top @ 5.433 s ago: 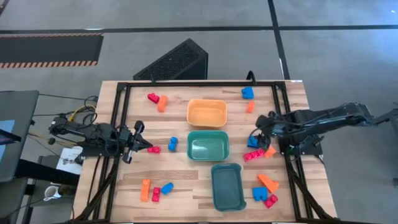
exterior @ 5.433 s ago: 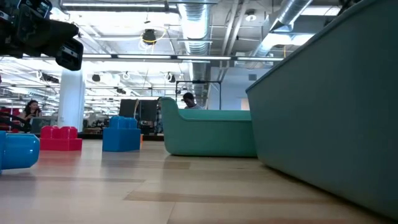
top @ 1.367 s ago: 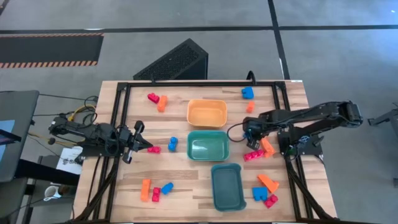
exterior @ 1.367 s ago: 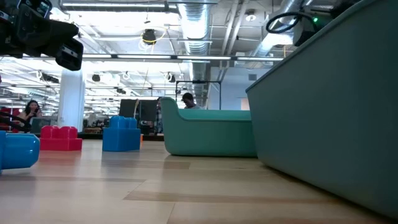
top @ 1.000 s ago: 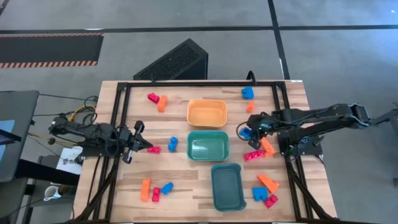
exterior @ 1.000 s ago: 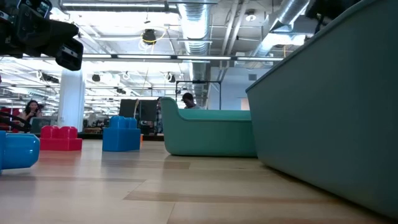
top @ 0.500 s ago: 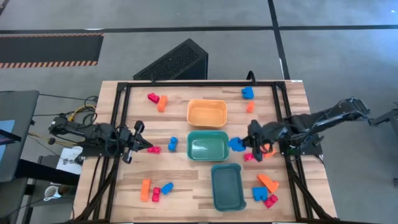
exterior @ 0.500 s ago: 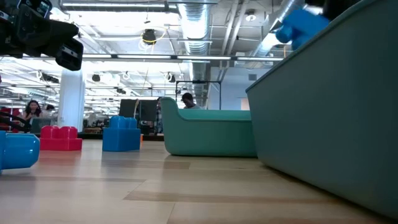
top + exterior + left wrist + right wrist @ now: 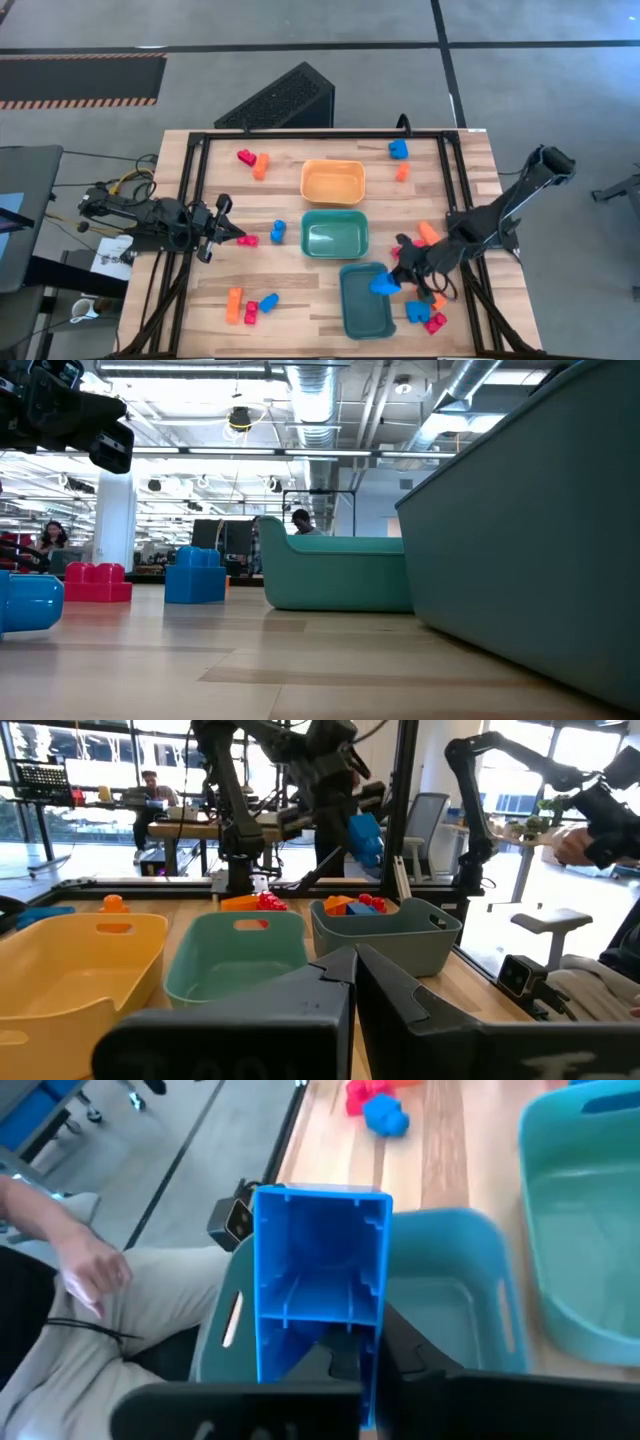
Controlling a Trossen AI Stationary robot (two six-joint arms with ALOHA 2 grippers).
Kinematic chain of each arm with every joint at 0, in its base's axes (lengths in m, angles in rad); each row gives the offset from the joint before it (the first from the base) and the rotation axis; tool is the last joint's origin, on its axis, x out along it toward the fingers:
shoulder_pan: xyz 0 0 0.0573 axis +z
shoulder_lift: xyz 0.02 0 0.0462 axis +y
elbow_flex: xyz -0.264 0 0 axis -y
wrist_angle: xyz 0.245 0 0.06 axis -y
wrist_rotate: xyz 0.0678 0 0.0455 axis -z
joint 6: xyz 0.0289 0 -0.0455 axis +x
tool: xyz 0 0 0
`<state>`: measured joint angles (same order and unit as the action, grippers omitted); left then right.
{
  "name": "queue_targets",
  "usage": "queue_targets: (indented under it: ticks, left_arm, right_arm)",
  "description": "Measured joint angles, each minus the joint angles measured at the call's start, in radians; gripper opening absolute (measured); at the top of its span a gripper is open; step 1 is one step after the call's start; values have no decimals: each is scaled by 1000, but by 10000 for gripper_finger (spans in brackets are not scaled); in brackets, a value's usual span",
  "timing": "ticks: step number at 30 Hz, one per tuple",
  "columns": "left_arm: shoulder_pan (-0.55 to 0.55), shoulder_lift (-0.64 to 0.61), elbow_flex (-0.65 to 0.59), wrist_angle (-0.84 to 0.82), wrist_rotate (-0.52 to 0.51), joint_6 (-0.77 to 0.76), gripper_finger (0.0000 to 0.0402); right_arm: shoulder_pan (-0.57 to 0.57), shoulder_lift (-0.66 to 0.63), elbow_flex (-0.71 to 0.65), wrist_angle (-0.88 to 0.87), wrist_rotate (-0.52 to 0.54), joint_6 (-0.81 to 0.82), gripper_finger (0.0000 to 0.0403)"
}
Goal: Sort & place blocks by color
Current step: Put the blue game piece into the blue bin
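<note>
My right gripper is shut on a blue block, which hangs over the right rim of the near blue-grey bin. The block's hollow underside faces the wrist camera. Other orange, red and blue blocks lie loose on the wood: a group at the near left, a group at the near right, two at the far left and two at the far right. My left gripper rests shut at the left edge beside a red block. My right gripper pinches the blue block between its two fingers at the end nearest the wrist. The fingers slant down from the table's far right. The block is lifted clear above the near bin, sticking out beyond the fingertips.
An orange bin, a teal bin and the near blue-grey bin stand in a row down the table's middle. A black frame runs along the table's edges. A person's hand and legs show beyond the near edge.
My right gripper has swung with the blue block from beside the middle teal bin toward the table's near edge, until it hangs over the near bin. It has rolled and tipped further downward on the way. The block has been lifted clear of the table.
</note>
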<state>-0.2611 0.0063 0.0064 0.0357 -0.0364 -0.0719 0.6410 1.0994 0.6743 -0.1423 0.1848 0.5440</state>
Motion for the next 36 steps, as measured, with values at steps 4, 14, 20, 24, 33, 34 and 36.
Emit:
queue_targets:
  ticks: [4, 14, 20, 24, 33, 34, 36]
  left_arm:
    - [0, 0, 0, 0, 0, 0, 0]
    - [0, 0, 0, 0, 0, 0, 0]
    - [0, 0, 0, 0, 0, 0, 0]
    - [0, 0, 0, 0, 0, 0, 0]
    - [0, 0, 0, 0, 0, 0, 0]
    - [0, 0, 0, 0, 0, 0, 0]
    - [0, 0, 0, 0, 0, 0, 0]
  right_arm:
    - [14, 66, 0, 31, 0, 36, 29]
    - [-4, 183, 0, 90, -3, 76, 34]
    - [-48, 190, 0, 107, -1, 103, 75]
    - [-48, 190, 0, 134, -2, 111, 134]
    - [-51, 190, 0, 185, -1, 162, 246]
    - [-48, 190, 0, 205, 0, 150, 248]
    - [-45, 190, 0, 257, 10, 106, 248]
